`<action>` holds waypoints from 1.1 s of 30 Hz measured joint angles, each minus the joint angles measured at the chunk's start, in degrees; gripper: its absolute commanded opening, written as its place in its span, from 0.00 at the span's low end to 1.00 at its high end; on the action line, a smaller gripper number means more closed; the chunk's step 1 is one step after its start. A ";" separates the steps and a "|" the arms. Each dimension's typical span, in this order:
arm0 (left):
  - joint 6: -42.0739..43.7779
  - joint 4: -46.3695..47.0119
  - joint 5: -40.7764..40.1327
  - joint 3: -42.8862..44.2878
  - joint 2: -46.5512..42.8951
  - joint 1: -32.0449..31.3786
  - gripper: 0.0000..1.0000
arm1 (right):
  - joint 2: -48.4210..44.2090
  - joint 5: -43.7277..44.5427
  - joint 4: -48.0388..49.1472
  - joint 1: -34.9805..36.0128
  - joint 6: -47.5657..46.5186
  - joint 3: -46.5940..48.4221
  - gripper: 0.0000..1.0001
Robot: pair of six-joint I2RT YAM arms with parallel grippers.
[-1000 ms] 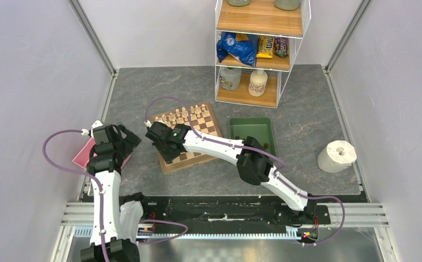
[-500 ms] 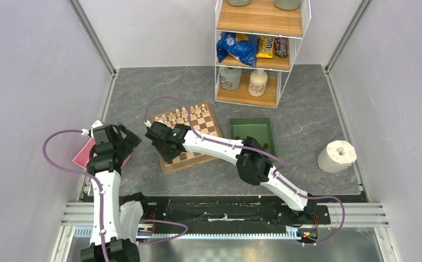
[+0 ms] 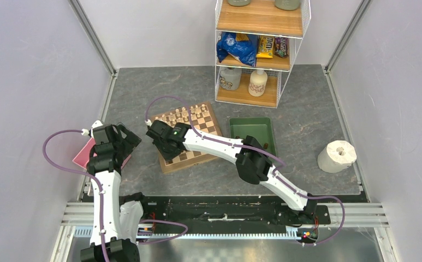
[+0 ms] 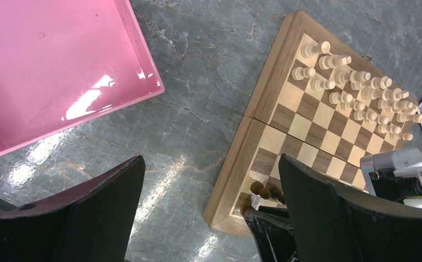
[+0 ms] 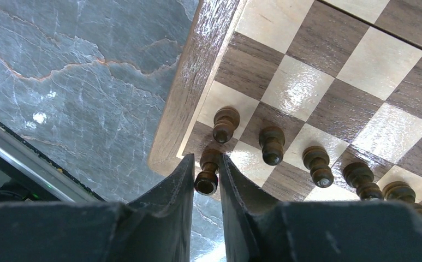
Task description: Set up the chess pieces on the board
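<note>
The chess pieces (image 5: 272, 144), small dark-brown turned wooden chessmen, stand on the square wooden checkered board (image 5: 186, 98) along its 6 o'clock edge, one per square, in the two nearest ranks. This side faces the arms, so each piece can be reached without passing over the far rows.

The right gripper (image 5: 207, 164) straddles one dark corner piece (image 5: 207, 174) at the board's 7 o'clock corner. Its fingers stand narrowly on either side of the piece head. Whether the pads press the piece or only flank it cannot be told. The piece stands upright on the corner square, which suggests that placement is at or near completion.

The left gripper (image 4: 211, 161) hangs fully open over the grey stone-pattern counter (image 4: 197, 82) at the board's 9 o'clock, holding nothing. It is beside the shallow pink plastic tray (image 4: 61, 65) and clear of the right arm's working area.

The pale cream wooden chessmen (image 4: 356, 93) fill the two ranks at 12 o'clock. The dark-green rectangular tray (image 3: 252, 131) lies at 3 o'clock, probably the supply of dark pieces.
</note>
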 measured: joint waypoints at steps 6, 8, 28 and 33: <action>0.00 0.00 0.00 0.00 0.00 0.00 1.00 | 0.00 0.02 0.04 -0.11 -0.02 0.00 0.26; 0.00 0.00 0.00 0.00 0.00 0.00 1.00 | 0.00 0.02 0.07 -0.11 0.00 0.00 0.26; 0.00 0.00 0.02 0.00 0.00 0.00 1.00 | 0.00 -0.02 0.90 -0.11 1.31 0.00 0.27; 0.00 0.00 0.02 0.00 0.00 0.00 1.00 | 0.00 -0.02 0.96 -0.11 1.40 0.00 0.30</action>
